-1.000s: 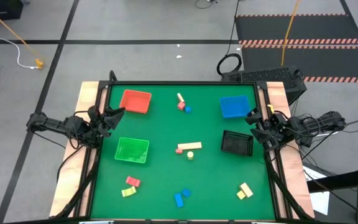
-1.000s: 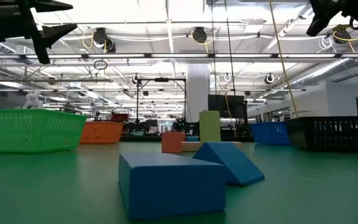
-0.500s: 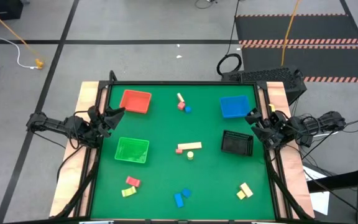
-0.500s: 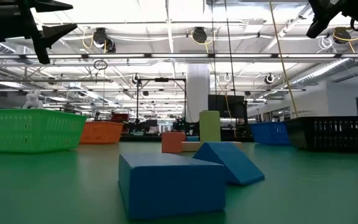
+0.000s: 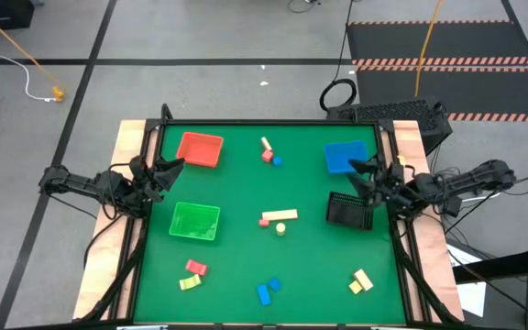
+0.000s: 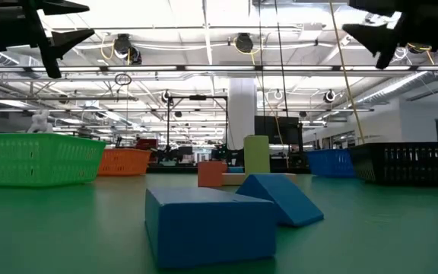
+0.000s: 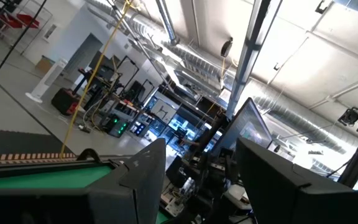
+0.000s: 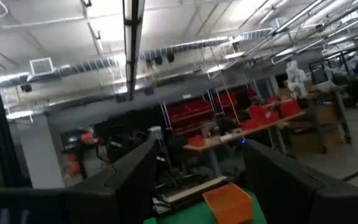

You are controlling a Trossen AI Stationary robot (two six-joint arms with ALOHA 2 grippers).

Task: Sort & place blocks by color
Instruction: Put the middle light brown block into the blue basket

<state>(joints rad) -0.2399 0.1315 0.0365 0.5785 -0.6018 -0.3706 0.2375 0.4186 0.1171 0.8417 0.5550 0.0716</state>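
- High view: we are looking down at a slant from well above, taking in the whole green table (image 5: 310, 257) and surrounding floor.
- Low view: we are sitting at tabletop level, facing across it, close behind two blue blocks (image 6: 211, 224), which the high view is also showing.
- Wrist views: we are both tilting upward into the room's ceiling.

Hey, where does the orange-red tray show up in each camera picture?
High view: red tray at the table's far left, beside the left gripper.
Low view: left of centre, behind the green tray.
Left wrist view: not visible.
Right wrist view: bottom centre, between the fingers.
Shared landmark: green tray.
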